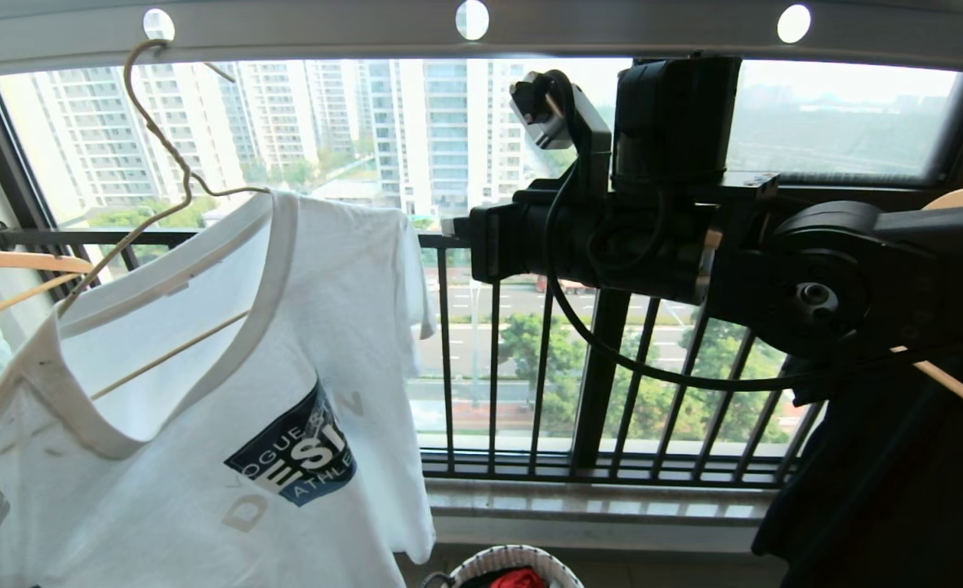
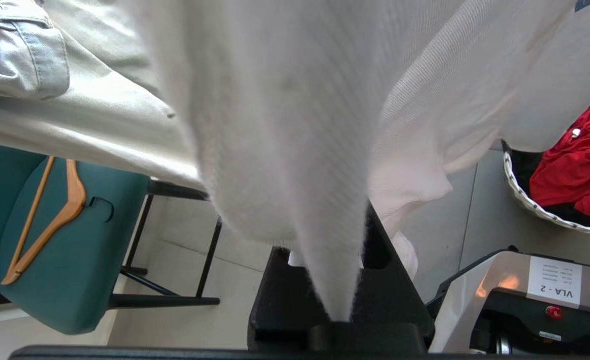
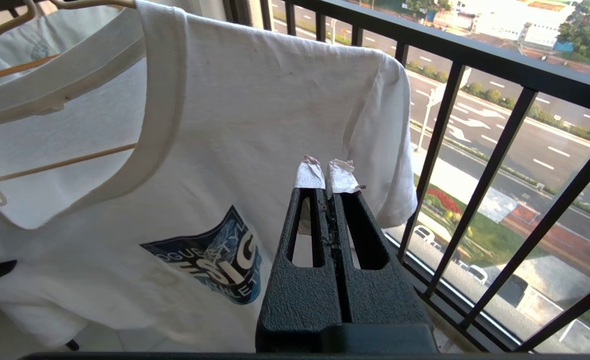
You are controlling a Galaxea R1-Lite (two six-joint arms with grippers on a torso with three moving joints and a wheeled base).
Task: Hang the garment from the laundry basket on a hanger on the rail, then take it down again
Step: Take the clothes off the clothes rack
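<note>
Head view showed the garment (image 1: 203,392) draped on the hanger (image 1: 154,163) hooked into the rail (image 1: 612,28). Left hand (image 2: 337,310) pinched its soft, light hem fabric; right hand (image 3: 331,172) was pressed together, empty. Gripping bunched cloth probably suits removal.

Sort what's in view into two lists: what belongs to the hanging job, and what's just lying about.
Job: T-shirt, wire hanger, rail, laundry basket, left gripper shut on the shirt.

Lying about: red garment, wooden hanger on teal chair, pale denim piece.
</note>
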